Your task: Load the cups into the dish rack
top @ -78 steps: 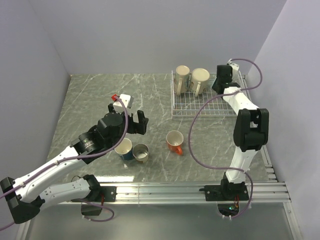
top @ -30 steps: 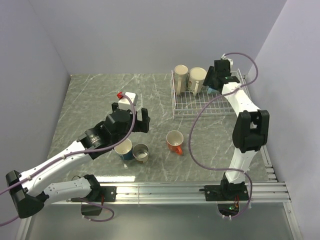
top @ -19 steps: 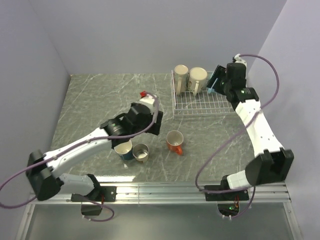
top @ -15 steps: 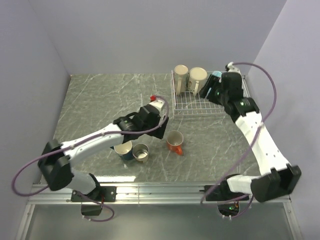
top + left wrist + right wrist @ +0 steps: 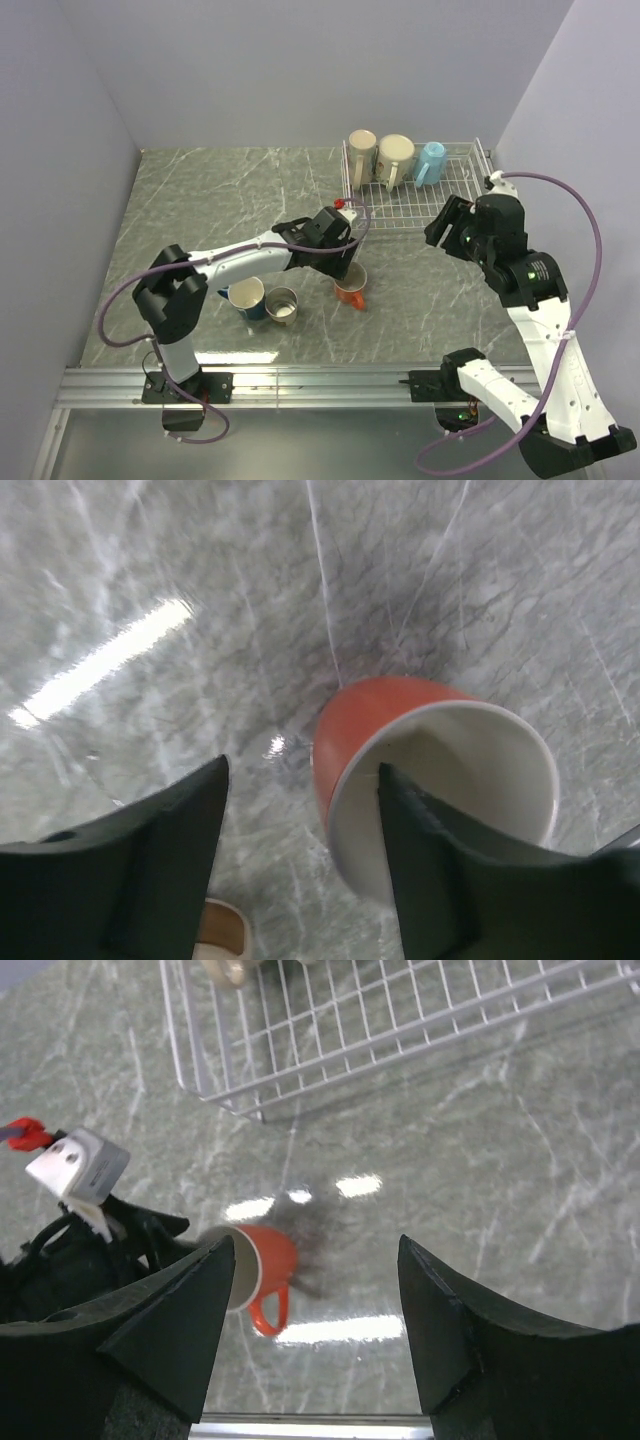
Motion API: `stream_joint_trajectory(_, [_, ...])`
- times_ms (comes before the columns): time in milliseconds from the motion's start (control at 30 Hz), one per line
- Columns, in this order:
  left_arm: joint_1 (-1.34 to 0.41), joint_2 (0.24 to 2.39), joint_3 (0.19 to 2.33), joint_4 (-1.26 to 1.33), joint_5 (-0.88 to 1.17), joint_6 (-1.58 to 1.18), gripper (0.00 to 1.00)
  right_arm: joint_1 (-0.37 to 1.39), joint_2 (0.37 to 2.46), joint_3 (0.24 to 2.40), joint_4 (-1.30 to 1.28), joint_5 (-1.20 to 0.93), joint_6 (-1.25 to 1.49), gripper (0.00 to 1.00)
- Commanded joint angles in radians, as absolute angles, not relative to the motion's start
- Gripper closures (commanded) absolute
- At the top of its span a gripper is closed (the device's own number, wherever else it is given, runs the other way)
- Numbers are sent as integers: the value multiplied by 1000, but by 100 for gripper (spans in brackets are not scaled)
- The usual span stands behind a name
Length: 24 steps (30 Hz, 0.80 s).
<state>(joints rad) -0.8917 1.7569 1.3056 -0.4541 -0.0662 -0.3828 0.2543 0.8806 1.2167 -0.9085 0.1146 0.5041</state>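
The orange ceramic mug with a white inside (image 5: pixel 370 720) stands mouth up on the grey marbled desk (image 5: pixel 200 210), just off the near left corner of the white wire-grid dish rack (image 5: pixel 400 215). Its axis is upright, and its handle points away from the rack.

The left tool (image 5: pixel 300 780) is right at the mug. Its jaws are apart and straddle the wall: one finger is outside the orange side with a gap showing, the other over the white mouth. It grasps nothing yet. Judging from this, a rim pinch on that wall is the step in hand, followed by a carry to the rack.

The right tool (image 5: pixel 316 1245) hovers off the rack's near edge, toward its right half. It is spread and empty, and well apart from the mug, so the left arm is plainly the nearer one.

In the rack's far left part sit a cream mug (image 5: pixel 362 150), a white mug (image 5: pixel 398 155) and a light blue mug (image 5: pixel 432 160).
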Motion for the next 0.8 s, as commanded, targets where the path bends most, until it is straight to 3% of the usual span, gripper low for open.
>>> stream_joint_trajectory(0, [-894,1786,1335,-465,-9,-408,38,247,844,1232,-995,156,500,27])
stream_joint_trajectory(133, [-894,1821,1341,-463,38,-425,58,244,825,1238,-1019,146,512,27])
stream_joint_trajectory(167, [-894,1833,1345,-465,44,-426,70,242,824,1241,-1023,135,514,27])
stream_joint_trajectory(233, [-894,1841,1362,-466,54,-429,84,238,828,1253,-1028,121,517,27])
stream_joint_trajectory(267, [-894,1842,1368,-468,52,-430,97,236,833,1259,-1029,108,520,27])
stream_joint_trajectory(300, [-894,1838,1376,-474,46,-428,100,236,844,1270,-1029,72,523,27])
stream_joint_trajectory(467, [-848,1748,1417,-457,25,-433,100,224,888,1264,-962,-168,603,27])
stream_joint_trajectory(600, [-753,1634,1439,-368,127,-497,100,193,920,1237,-862,-416,701,28])
stream_joint_trajectory(767, [-632,1467,1381,-94,221,-610,100,101,963,1140,-666,-702,862,29])
